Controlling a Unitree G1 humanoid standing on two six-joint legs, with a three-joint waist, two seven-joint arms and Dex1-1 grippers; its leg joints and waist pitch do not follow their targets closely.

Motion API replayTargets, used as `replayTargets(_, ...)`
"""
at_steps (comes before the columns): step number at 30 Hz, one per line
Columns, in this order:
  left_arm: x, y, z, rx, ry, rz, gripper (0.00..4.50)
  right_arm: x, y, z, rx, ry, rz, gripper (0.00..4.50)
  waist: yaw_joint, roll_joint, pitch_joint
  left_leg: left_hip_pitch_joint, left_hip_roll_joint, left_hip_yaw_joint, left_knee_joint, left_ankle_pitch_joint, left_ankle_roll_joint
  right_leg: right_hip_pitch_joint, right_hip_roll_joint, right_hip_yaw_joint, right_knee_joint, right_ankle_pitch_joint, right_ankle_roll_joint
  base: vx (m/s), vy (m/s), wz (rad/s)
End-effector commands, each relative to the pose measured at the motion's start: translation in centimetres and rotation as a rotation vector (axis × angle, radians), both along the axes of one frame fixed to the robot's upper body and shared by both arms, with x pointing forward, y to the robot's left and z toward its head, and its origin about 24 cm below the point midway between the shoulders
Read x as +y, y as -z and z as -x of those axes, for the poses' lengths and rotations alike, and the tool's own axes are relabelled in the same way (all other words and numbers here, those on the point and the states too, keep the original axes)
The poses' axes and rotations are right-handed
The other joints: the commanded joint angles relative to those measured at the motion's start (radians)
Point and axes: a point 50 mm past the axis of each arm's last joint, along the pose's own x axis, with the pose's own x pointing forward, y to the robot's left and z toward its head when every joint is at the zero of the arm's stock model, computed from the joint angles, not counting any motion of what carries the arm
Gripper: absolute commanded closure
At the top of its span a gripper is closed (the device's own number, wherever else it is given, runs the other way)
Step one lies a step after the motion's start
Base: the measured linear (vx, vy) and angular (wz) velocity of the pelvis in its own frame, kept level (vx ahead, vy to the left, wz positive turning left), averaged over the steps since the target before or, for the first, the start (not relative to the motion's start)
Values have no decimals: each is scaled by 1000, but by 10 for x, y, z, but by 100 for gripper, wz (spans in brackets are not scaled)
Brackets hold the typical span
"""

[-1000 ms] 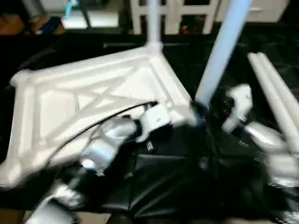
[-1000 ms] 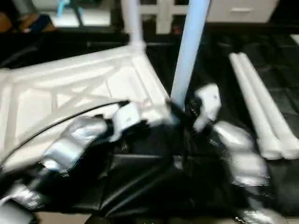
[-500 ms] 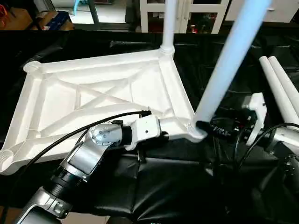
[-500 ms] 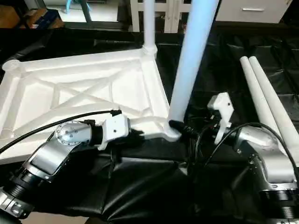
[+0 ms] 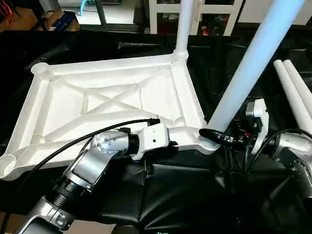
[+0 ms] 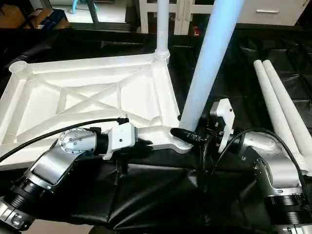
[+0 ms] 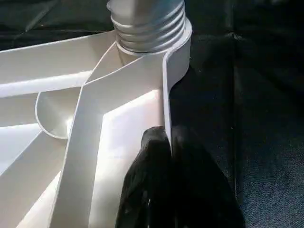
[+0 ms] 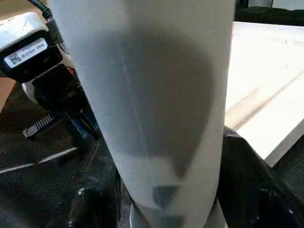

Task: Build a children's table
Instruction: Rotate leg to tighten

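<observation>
Right gripper (image 6: 187,137) is seating the second leg (image 5: 253,63) in the near corner socket of the upturned tabletop (image 5: 105,105).

Left gripper (image 7: 167,156) is pinching the tabletop's rim, fully closed. Right fingers are straddling the leg's base, partly open; actual grip cannot be told. Risk: the leaning leg may be cross-threading or toppling if released. Count: four legs, two standing, two lying (image 6: 280,109) alongside; one tabletop.

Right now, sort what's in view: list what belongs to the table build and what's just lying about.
Part of the job:
- table top, underside up
- near corner leg, right hand at its base
- far corner leg
- two loose legs
- left hand pinching the top's rim

Lying about:
- black sheet
- white furniture behind
</observation>
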Motion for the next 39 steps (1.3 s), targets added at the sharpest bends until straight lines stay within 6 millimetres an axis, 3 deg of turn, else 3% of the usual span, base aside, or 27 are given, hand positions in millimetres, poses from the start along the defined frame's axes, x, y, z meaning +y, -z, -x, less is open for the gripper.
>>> replayTargets(1, -1, 6, 6, 17, 26, -31, 450, -7, 2, -1, 21, 55, 9, 235, -1, -13, -76, 46, 136, -62, -102, -175, 82, 31, -43, 24, -30, -93, -256, 0, 0, 0)
replayTargets(4, -2, 10, 5, 26, -11, -68, 450, -10, 15, -10, 37, 232, 64, 240, -6, -13, -75, 42, 136, -63, -104, -177, 71, 32, -44, 25, -31, -104, -251, 0, 0, 0)
replayTargets(5, -5, 13, 3, 37, -55, -87, 450, -9, 25, -16, 53, 373, 78, 240, -9, -14, -72, 41, 136, -63, -107, -200, 59, 30, -46, 27, -35, -141, -245, 0, 0, 0)
replayTargets(6, -11, 13, 3, 55, -83, -69, 450, -8, 30, -22, 74, 489, 38, 242, -15, -14, -66, 33, 134, -67, -112, -249, 38, 32, -48, 27, -41, -219, -230, 0, 0, 0)
replayTargets(7, -14, 13, 3, 62, -97, -62, 450, -8, 32, -24, 81, 540, 26, 244, -17, -15, -63, 33, 135, -70, -115, -278, 19, 33, -52, 28, -44, -267, -221, 0, 0, 0)
replayTargets(9, -28, 13, 1, 95, -170, -37, 450, -7, 44, -32, 125, 768, -19, 246, -29, -14, -59, 39, 132, -79, -120, -397, -58, 20, -50, 28, -54, -425, -167, 0, 0, 0)
replayTargets(11, -40, 12, -3, 107, -243, -17, 450, -6, 52, -37, 162, 926, -55, 246, -40, -11, -60, 42, 128, -86, -123, -467, -107, 13, -41, 24, -55, -442, -139, 0, 0, 0)
replayTargets(12, -58, 8, -10, 138, -352, 33, 450, -4, 59, -44, 178, 1128, -103, 246, -48, -9, -57, 41, 127, -85, -126, -502, -129, 8, -40, 26, -56, -431, -132, 0, 0, 0)
replayTargets(14, -73, 2, -15, 147, -423, 81, 450, -3, 63, -48, 188, 1295, -148, 246, -55, -9, -59, 55, 120, -80, -124, -551, -155, -6, -33, 23, -68, -456, -113, 0, 0, 0)
replayTargets(15, -80, -1, -16, 148, -433, 97, 450, -1, 65, -50, 196, 1340, -161, 246, -58, -9, -60, 48, 118, -86, -126, -570, -148, 3, -35, 20, -69, -450, -103, 0, 0, 0)
replayTargets(18, -88, -6, -17, 138, -425, 110, 450, 8, 63, -55, 179, 1343, -165, 246, -64, -13, -60, 44, 118, -87, -129, -593, -123, 5, -34, 15, -74, -426, -82, 0, 0, 0)
replayTargets(20, -85, -8, -19, 77, -379, 82, 450, 27, 50, -64, 124, 1155, -208, 246, -66, -13, -61, 36, 119, -88, -131, -569, -102, 11, -35, 15, -72, -383, -86, 0, 0, 0)
replayTargets(23, -60, -2, -23, 10, -336, 8, 450, 32, 22, -62, -61, 841, -174, 246, -60, -15, -63, 36, 124, -85, -130, -523, -65, 16, -36, 19, -69, -305, -101, 0, 0, 0)
replayTargets(24, -60, -2, -23, 10, -336, 8, 450, 32, 22, -62, -61, 841, -174, 246, -58, -13, -65, 37, 124, -82, -129, -503, -59, 17, -36, 19, -66, -276, -111, 0, 0, 0)
replayTargets(25, -56, 0, -23, 3, -327, -2, 450, 33, 18, -60, -95, 778, -160, 193, -55, -15, -67, 38, 126, -77, -126, -446, -40, 20, -37, 22, -63, -206, -139, 0, 0, 0)
replayTargets(26, -45, 3, -19, -23, -259, -29, 450, 30, 8, -51, -127, 633, -160, 193, -51, -14, -70, 39, 128, -73, -124, -398, -16, 25, -38, 21, -60, -156, -165, 0, 0, 0)
replayTargets(27, -42, 4, -18, -27, -237, -36, 450, 28, 6, -48, -131, 594, -160, 180, -41, -15, -72, 44, 131, -72, -121, -362, 14, 29, -39, 22, -59, -128, -179, 55, -15, 10)
replayTargets(29, -34, 7, -14, -30, -187, -60, 450, 24, -1, -40, -146, 490, -148, 164, -36, -11, -74, 51, 131, -62, -114, -282, 45, 22, -34, 24, -51, -60, -211, 62, -18, 10)
replayTargets(30, -21, 11, -5, -32, -106, -87, 450, 13, -6, -20, -133, 295, -80, 152, -29, -11, -76, 45, 132, -65, -108, -223, 74, 35, -38, 23, -42, -12, -222, 0, 0, 0)
replayTargets(31, -21, 11, -5, -32, -106, -87, 450, 13, -6, -20, -133, 295, -80, 144, -18, -11, -81, 50, 135, -67, -103, -181, 93, 41, -39, 20, -37, 32, -222, 78, -15, 7)
replayTargets(33, -11, 16, -1, -27, -73, -104, 450, 4, -7, -6, -97, 168, -20, 130, -5, -5, -88, 59, 128, -56, -81, 19, 165, 29, -28, 16, -14, 190, -249, 106, -8, 6)
replayTargets(34, -7, 17, 0, -19, -68, -103, 450, -2, -7, -1, -80, 140, 0, 130, -6, -7, -89, 56, 126, -55, -77, 57, 179, 30, -29, 16, -9, 211, -255, 78, -6, 5)
replayTargets(36, -2, 18, 3, -10, -55, -93, 450, -10, -7, 4, -53, 114, 20, 101, -4, -10, -87, 44, 126, -57, -74, 85, 213, 37, -39, 17, -9, 173, -267, 0, 0, 0)
replayTargets(37, 0, 18, 5, -6, -49, -87, 450, -13, -7, 6, -45, 104, 31, 101, -4, -11, -87, 43, 127, -58, -75, 70, 215, 39, -41, 17, -12, 147, -269, 0, 0, 0)
replayTargets(39, 1, 18, 7, -3, -37, -84, 450, -15, -5, 8, -16, 86, 44, 101, -4, -11, -79, 41, 133, -62, -87, -25, 193, 40, -43, 17, -25, 10, -268, 0, 0, 0)
